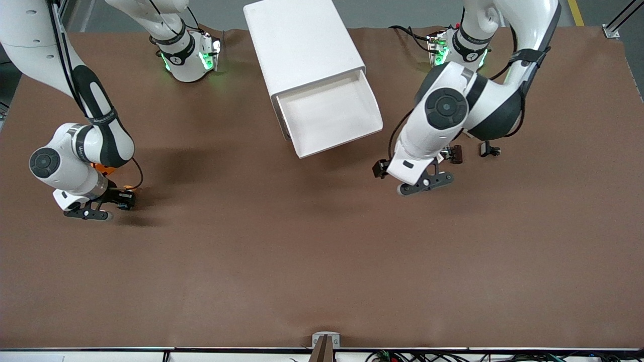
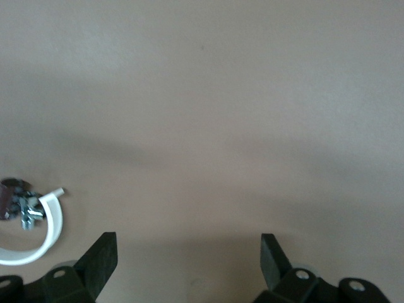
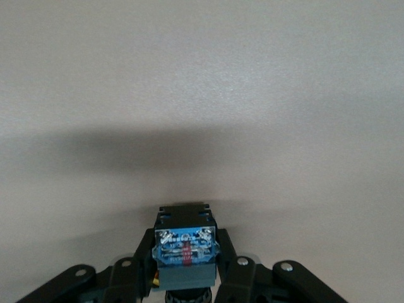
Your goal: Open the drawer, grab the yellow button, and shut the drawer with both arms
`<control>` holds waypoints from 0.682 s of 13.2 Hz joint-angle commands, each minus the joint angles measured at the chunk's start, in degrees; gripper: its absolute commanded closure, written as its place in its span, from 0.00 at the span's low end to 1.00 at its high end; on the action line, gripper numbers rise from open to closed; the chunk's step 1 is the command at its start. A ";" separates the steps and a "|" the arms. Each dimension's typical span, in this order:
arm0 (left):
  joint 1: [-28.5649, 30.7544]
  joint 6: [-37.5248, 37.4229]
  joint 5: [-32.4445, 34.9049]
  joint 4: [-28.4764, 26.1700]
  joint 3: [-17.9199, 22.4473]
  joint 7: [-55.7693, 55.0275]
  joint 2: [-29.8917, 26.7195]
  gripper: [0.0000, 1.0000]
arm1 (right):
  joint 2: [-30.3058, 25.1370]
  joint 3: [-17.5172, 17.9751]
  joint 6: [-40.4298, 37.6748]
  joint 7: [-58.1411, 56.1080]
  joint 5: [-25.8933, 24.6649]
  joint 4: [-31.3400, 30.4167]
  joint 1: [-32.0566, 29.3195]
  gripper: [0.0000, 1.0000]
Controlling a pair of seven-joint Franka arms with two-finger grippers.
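Button: small push-button with dark blue-black body [image 3: 185, 249], pinched between the two black fingers of the right gripper [image 3: 184, 278] over bare brown desk [image 1: 282, 251] toward the right arm's end; terminal end with blue face and two screws turned to the right wrist camera, long axis along the fingers.
Button, hidden parts: cap end buried between the fingers, only a sliver of yellow showing there; in the front view mostly covered by the right gripper [image 1: 118, 198], a bit of orange beside it.
Drawer: shallow white tray drawer [image 1: 329, 118] pulled out of the white boxy cabinet [image 1: 302, 45], open end toward the front camera; inside plain white.
Left gripper: black fingers [image 2: 101, 259] spread wide, nothing between them, high over the desk near the drawer's corner [image 1: 425, 182].
Beside left gripper: small dark piece with metal bits and a white curved strip [image 2: 38, 233], cut off at the edge, hard to make out.
Small black clip-like piece [image 1: 489, 149]: on the desk toward the left arm's end.
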 commanded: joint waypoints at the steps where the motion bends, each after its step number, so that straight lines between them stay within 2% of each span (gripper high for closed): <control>1: -2.54 -0.20 -0.92 1.02 0.09 -4.17 1.80 0.00 | -0.19 0.94 0.65 -0.31 -1.35 -0.43 -1.61 1.00; 6: -6.86 2.00 -0.74 0.58 0.09 -8.41 3.91 0.00 | -0.18 0.94 0.38 -0.13 -1.35 -0.08 -1.87 1.00; 7: -7.99 2.00 -0.83 0.49 0.17 -9.45 4.09 0.00 | -0.18 1.02 0.30 -0.13 -1.35 0.10 -2.74 0.89; 8: -8.44 2.00 -0.74 0.49 0.09 -10.59 4.27 0.00 | -0.18 1.02 0.30 -0.13 -1.26 0.36 -2.93 0.28; 9: -8.88 2.00 -0.83 0.49 0.09 -11.56 4.27 0.00 | -0.18 1.02 0.56 -0.22 -1.26 0.36 -3.02 0.00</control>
